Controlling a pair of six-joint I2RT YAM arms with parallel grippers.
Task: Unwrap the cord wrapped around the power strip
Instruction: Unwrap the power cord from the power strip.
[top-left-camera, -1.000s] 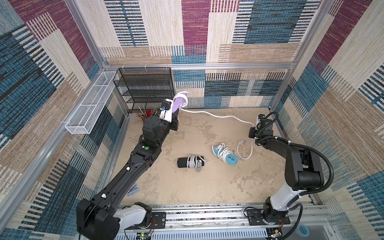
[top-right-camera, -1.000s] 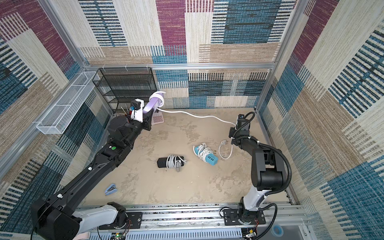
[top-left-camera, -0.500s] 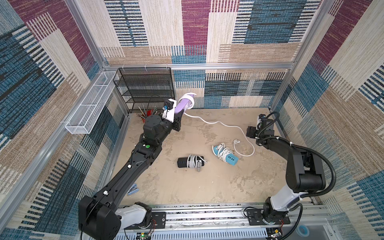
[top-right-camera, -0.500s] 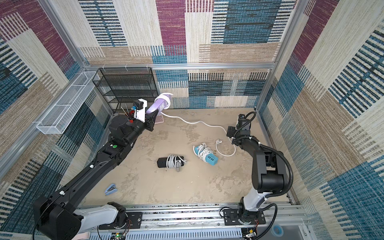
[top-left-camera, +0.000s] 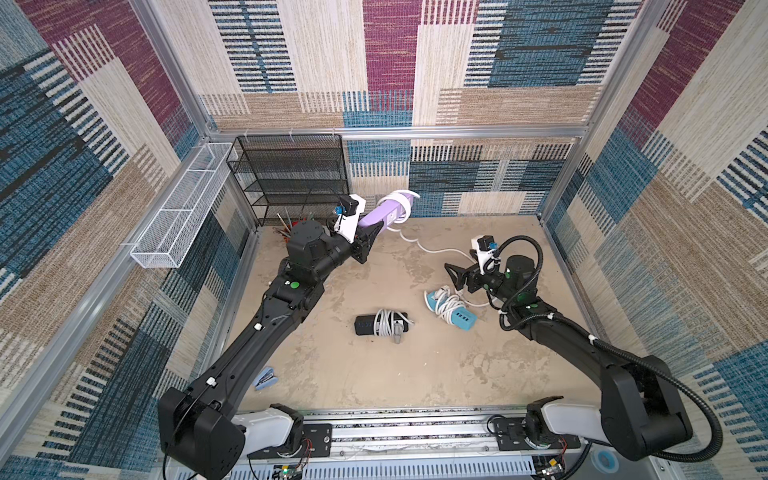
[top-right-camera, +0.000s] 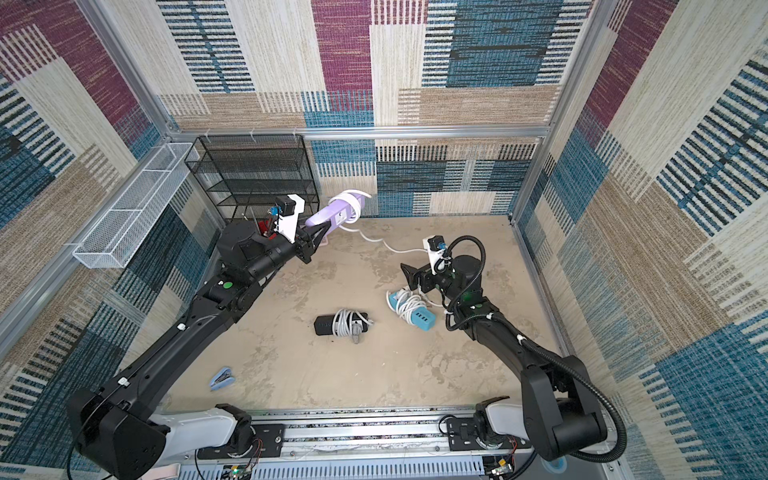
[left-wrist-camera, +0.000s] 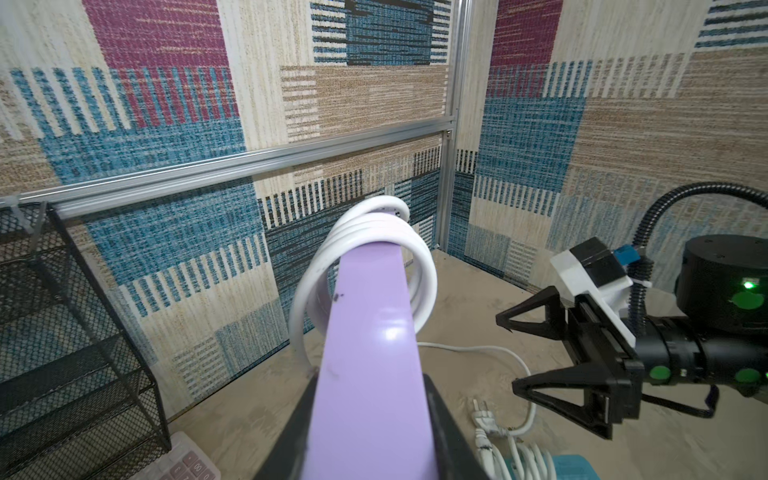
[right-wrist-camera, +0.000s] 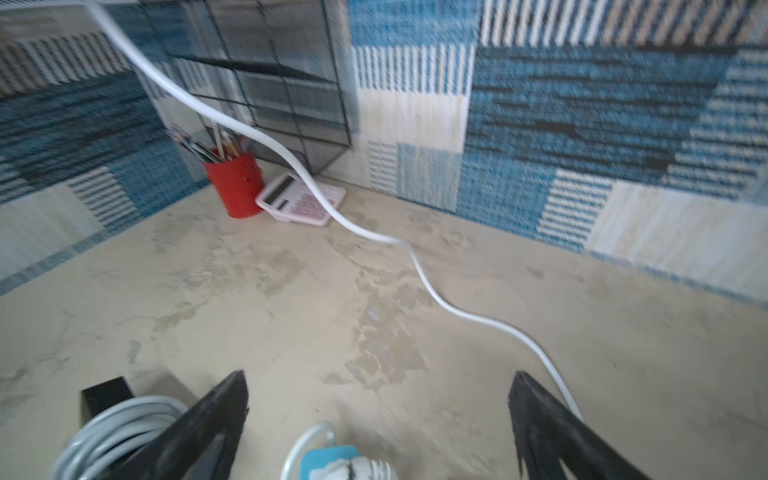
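My left gripper (top-left-camera: 371, 233) is shut on the near end of a purple power strip (top-left-camera: 386, 212), held up off the floor near the back left. A white cord (left-wrist-camera: 374, 232) still coils a few times round its far end. From there the cord (right-wrist-camera: 415, 257) drops to the floor and runs loose to the right, and its plug (left-wrist-camera: 482, 415) lies on the floor. My right gripper (top-left-camera: 455, 276) is open with nothing between its fingers. It hovers well above the floor, with the loose cord passing beside one finger (right-wrist-camera: 540, 415).
A blue power strip (top-left-camera: 451, 307) and a black power strip (top-left-camera: 380, 324), both cord-wrapped, lie mid-floor. A black mesh shelf (top-left-camera: 291, 178), red pencil cup (right-wrist-camera: 235, 183) and calculator (right-wrist-camera: 299, 199) stand at the back left. A white wire basket (top-left-camera: 183, 208) hangs on the left wall, and a blue stapler (top-left-camera: 266, 379) lies front left.
My right gripper opened and let go of the cord, then moved left, close to the blue strip. The cord fell slack onto the floor. My left arm moved the purple strip slightly to the right.
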